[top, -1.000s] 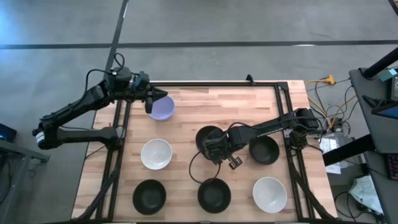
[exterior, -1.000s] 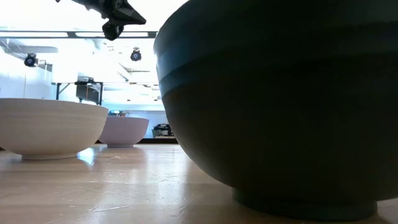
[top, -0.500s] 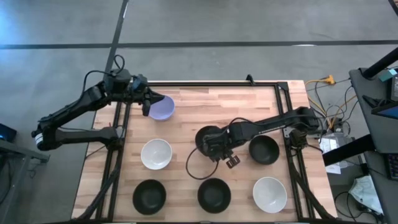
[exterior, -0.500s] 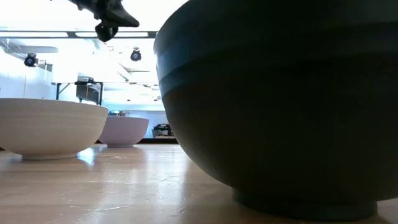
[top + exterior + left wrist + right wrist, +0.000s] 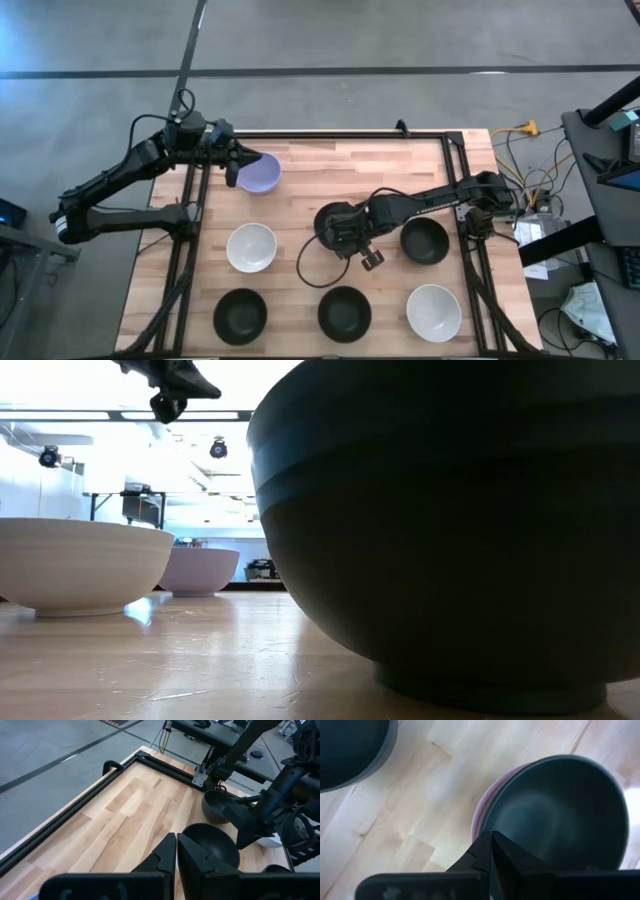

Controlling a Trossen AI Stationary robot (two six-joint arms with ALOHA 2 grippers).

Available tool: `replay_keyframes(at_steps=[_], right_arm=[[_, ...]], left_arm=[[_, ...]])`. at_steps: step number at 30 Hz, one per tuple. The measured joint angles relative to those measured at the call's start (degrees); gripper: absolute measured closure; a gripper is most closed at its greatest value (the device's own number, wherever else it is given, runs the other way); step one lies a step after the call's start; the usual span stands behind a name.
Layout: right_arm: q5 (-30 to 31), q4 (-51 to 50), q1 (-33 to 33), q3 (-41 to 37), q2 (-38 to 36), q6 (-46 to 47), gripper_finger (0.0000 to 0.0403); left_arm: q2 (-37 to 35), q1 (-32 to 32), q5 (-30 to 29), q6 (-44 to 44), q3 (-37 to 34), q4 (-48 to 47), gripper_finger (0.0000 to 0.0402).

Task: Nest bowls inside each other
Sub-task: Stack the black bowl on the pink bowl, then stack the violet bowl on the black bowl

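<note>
Seven bowl positions show in the high view. The lavender bowl [image 5: 262, 173] sits far left, with my left gripper [image 5: 232, 168] [image 5: 176, 842] shut just left of it, raised above the table [image 5: 166, 404]. A black bowl [image 5: 336, 222] [image 5: 560, 810] is nested in the pink bowl [image 5: 481, 810] at the table's middle. My right gripper [image 5: 342, 240] [image 5: 491, 840] is shut and hovers at this stack's near rim. Single bowls rest on their bases: white [image 5: 250, 247], black [image 5: 240, 314], black [image 5: 344, 312], white [image 5: 434, 312], black [image 5: 424, 240]. My right gripper points its shut fingers down over the near rim [image 5: 495, 827] of the black bowl nested in the pink one. Whether the fingertips touch the rim cannot be told. My left gripper touches nothing.
A black metal frame [image 5: 340, 135] borders the wooden table. Bare wood [image 5: 360, 170] lies along the far side between the lavender bowl and the right arm. A large black bowl [image 5: 450, 530] fills most of the low view. Cables hang off the right edge [image 5: 520, 140].
My left gripper has drawn away from the lavender bowl toward the table's left edge, staying shut and raised. My right gripper has shifted a little toward the nested stack at the middle. No bowl has moved.
</note>
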Motion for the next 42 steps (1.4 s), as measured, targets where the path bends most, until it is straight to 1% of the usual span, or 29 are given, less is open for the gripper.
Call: replay_keyframes(at_steps=[3,8,30,35,38,40,42], right_arm=[[-0.03,0.05,0.00,-0.22,0.00,0.02,0.0394],[-2.34,0.10,0.00,-0.59,0.00,0.04,0.0394],[-2.34,0.08,0.00,-1.89,0.02,0.47,0.0395],[-1.25,-0.65,-0.19,-1.58,-0.58,2.57,0.0395],[-0.55,-1.95,-0.39,-0.61,-2.51,3.22,0.0395],[-0.37,-3.86,-0.47,-0.32,-4.43,5.81,0.0395],[-0.39,-6.52,-0.52,-0.48,-6.59,10.60,0.0394]], left_arm=[[0.01,0.00,0.00,0.00,0.00,-0.02,0.0402],[-0.09,0.02,0.00,0.00,0.00,-0.37,0.0402],[0.05,0.04,0.00,0.04,0.00,-0.53,0.0402],[-0.07,0.04,0.00,-0.01,0.00,-0.55,0.0402],[-0.20,0.04,0.00,-0.09,0.00,-0.66,0.0402],[-0.30,0.04,0.00,-0.11,0.00,-0.83,0.0402],[-0.47,0.04,0.00,-0.11,-0.01,-0.90,0.0402]])
